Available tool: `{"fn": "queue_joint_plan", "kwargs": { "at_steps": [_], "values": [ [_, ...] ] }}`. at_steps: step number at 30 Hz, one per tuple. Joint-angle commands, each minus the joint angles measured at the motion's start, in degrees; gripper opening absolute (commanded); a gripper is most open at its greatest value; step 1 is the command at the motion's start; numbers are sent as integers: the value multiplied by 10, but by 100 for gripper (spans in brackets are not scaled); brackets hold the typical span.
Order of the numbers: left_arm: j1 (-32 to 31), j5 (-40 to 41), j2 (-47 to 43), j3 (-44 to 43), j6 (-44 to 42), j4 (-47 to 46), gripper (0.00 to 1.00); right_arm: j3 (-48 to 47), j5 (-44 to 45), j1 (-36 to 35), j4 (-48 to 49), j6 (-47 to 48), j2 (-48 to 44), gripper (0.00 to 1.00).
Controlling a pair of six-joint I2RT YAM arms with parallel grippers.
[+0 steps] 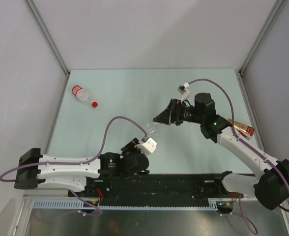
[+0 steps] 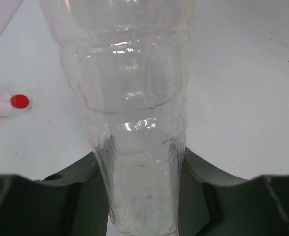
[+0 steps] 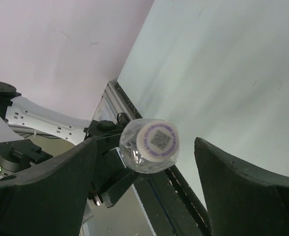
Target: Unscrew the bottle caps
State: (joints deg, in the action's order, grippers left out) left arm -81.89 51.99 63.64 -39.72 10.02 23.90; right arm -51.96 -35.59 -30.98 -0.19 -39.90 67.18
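Centring the white cap (image 3: 158, 141) between the open fingers is judged to be what this step needs first. The clear crinkled bottle (image 2: 134, 123) is clamped low on its body by the left gripper (image 2: 139, 172), whose jaws are pressed tight against it. It is held up over the near half of the worktop (image 1: 134, 88), about midway between the left and right edges, with its neck pointed at the right gripper (image 3: 145, 147). That gripper's jaws are spread wide, one on each side of the cap with a gap on both sides, and nothing is held by it. The twist is best made in line with the bottle's axis, since the thin wall is likely to buckle under side load. A firm left hold is needed so that the bottle is not spun along. A red cap (image 1: 94, 104) is seen toward the far left corner, on the red-labelled bottle (image 1: 79, 92). The amber bottle (image 1: 242, 128) lies at the right edge.
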Motion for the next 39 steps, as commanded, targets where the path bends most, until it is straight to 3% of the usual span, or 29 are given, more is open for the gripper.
{"fn": "queue_joint_plan", "kwargs": {
  "at_steps": [1,13,20,33,35,39],
  "values": [
    [-8,34,-27,-16,6,-2,13,-23,-19,4,-18,13,8,82],
    [-36,42,4,-34,8,11,12,-23,-38,6,19,-20,12,66],
    [-38,48,24,-34,26,17,12,-23,-46,4,16,-29,10,44],
    [-37,38,-22,-16,55,20,13,-24,-46,4,10,-30,10,44],
    [-37,35,-21,-16,56,21,13,-23,-45,3,9,-29,7,36],
    [-38,32,-10,-16,61,20,13,-21,-40,3,14,-26,0,7]
  ]
}}
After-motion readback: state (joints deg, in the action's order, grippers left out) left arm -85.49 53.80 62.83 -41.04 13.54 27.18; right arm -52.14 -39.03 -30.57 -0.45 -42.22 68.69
